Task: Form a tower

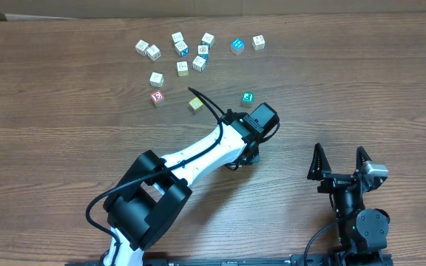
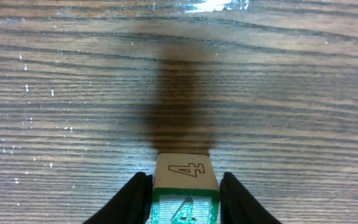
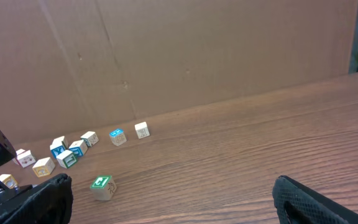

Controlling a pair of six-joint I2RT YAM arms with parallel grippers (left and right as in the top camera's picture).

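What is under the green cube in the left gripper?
The green cube, marked 4, sits between the left gripper's fingers, bare table and its shadow ahead. What lies beneath it is hidden; the arm covers it overhead.

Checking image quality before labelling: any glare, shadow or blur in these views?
Left wrist: glare streak at top edge; dark soft shadow on the table beyond the green-faced cube in the left pincer. Right wrist: own fingers blurred, loose cubes small but readable. Overhead: even light, no strong glare.
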